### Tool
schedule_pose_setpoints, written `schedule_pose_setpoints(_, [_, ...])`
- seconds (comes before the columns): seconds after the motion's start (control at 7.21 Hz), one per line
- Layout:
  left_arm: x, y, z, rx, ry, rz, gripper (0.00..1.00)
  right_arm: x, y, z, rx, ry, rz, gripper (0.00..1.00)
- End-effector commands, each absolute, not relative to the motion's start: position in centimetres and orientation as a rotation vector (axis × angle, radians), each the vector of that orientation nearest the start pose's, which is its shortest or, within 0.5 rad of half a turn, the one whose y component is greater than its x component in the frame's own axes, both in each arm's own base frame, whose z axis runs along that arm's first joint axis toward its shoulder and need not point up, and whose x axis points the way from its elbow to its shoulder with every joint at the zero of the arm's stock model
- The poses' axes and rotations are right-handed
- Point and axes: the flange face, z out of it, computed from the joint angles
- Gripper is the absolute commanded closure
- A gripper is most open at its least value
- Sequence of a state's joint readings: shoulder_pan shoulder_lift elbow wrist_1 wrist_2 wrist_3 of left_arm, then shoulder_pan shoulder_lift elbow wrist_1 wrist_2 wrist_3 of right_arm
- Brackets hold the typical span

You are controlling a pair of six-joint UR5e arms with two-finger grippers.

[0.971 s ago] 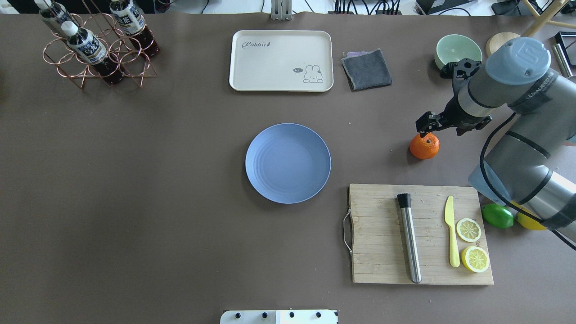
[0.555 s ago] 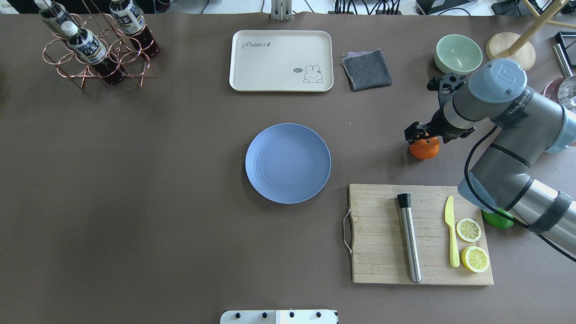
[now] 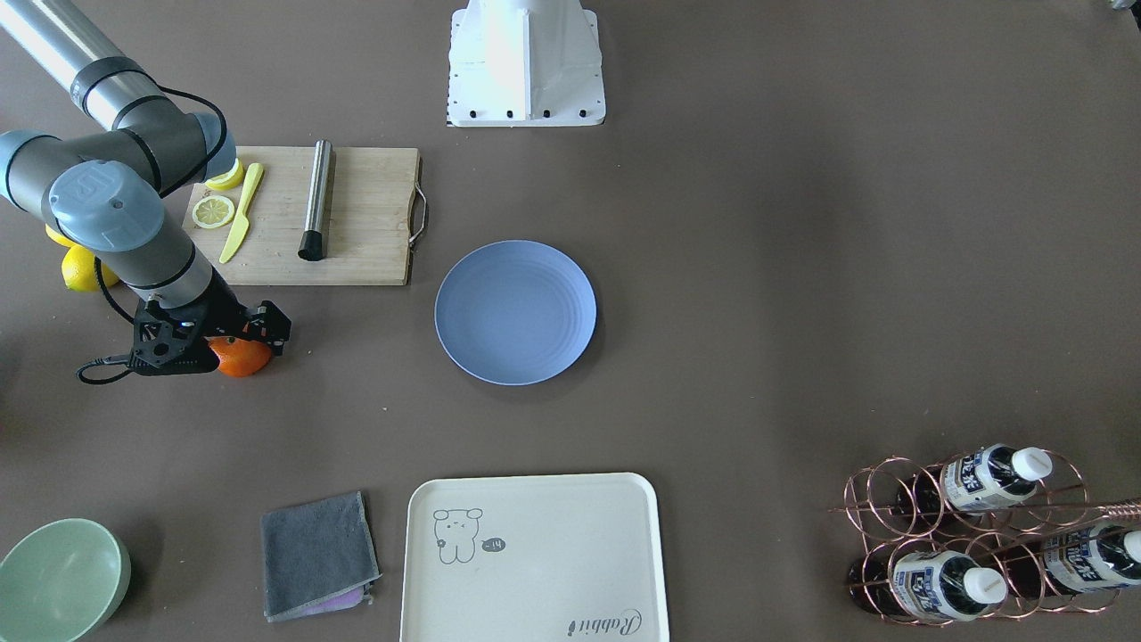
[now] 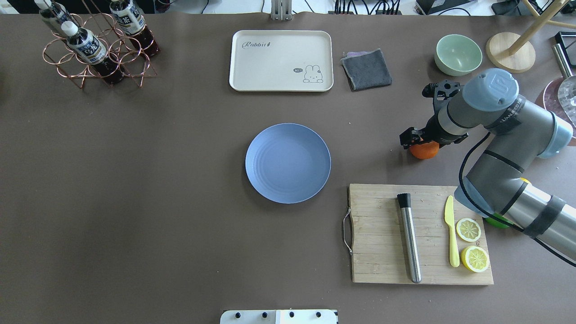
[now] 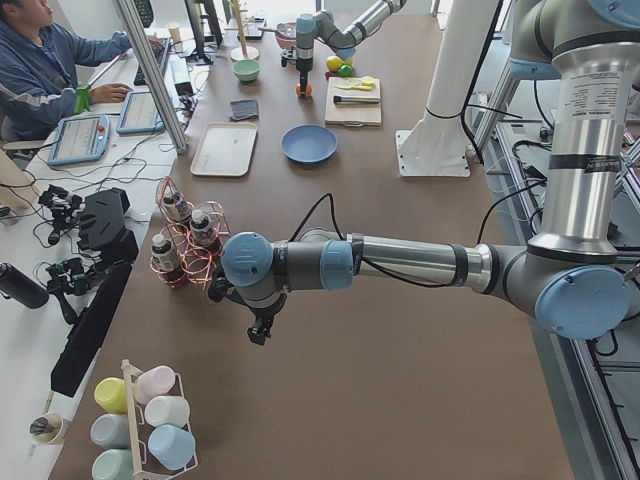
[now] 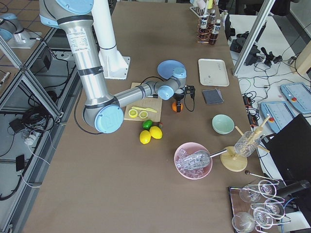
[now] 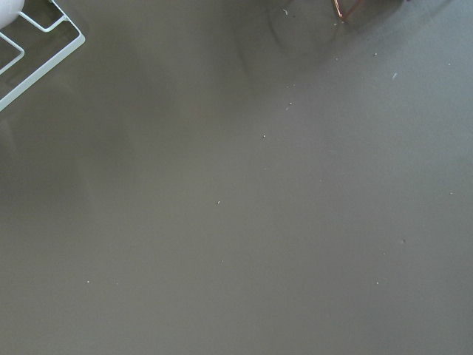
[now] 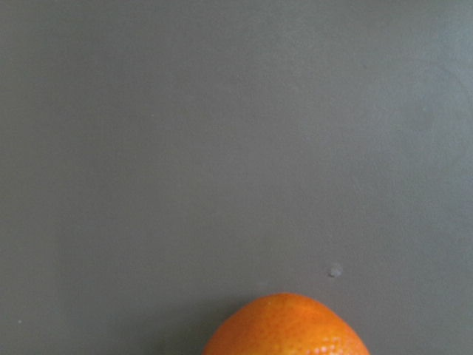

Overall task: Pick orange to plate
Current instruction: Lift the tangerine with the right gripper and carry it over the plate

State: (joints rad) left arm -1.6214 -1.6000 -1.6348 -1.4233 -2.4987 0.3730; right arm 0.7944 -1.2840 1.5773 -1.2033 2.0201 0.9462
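1 orange (image 4: 425,152) rests on the table (image 4: 135,202), well right of the plate (image 4: 288,163), directly beneath the right gripper (image 4: 420,139), whose body hides its top; the jaws are open and do not clamp the fruit

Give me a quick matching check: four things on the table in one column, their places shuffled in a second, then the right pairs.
Things
1. orange
2. plate
3. knife
4. cloth

Places
A. on the board
B. between the tray and the bowl
C. mid-table, nothing on it
D. under the right gripper

Pairs: 1-D, 2-C, 3-A, 4-B
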Motion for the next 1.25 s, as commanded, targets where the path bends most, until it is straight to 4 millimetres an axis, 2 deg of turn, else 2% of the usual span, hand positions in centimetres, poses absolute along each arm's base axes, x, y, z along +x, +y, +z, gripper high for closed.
schedule_pose_setpoints(0.0, [-7.9, -49.4, 61.8, 0.144, 0.923, 0.273, 0.02, -38.0, -51.1, 46.8, 0.124, -0.748, 0.023, 0.13])
schedule_pose_setpoints(0.28, [-7.9, -49.4, 61.8, 0.144, 0.923, 0.273, 0.02, -37.9, -51.2, 46.6, 0.137, -0.742, 0.026, 1.00])
schedule_pose_setpoints(0.42, [-7.9, -49.4, 61.9, 0.142, 0.923, 0.272, 0.02, -37.7, -50.9, 44.5, 0.154, -0.766, 0.019, 1.00])
schedule_pose_setpoints(0.55, [-7.9, -49.4, 61.9, 0.142, 0.923, 0.272, 0.02, -36.5, -51.1, 41.6, 0.165, -0.786, 0.036, 1.00])
schedule_pose_setpoints(0.69, [-7.9, -49.4, 62.0, 0.139, 0.924, 0.271, 0.02, -37.5, -52.1, 36.8, 0.122, -0.803, 0.090, 1.00])
schedule_pose_setpoints(0.83, [-7.8, -48.8, 62.6, 0.130, 0.924, 0.267, 0.02, -39.7, -52.7, 31.8, 0.070, -0.810, 0.181, 1.00])
schedule_pose_setpoints(1.11, [-7.6, -47.6, 63.9, 0.144, 0.920, 0.277, 0.02, -48.4, -49.8, 24.7, 0.023, -0.837, 0.339, 1.00])
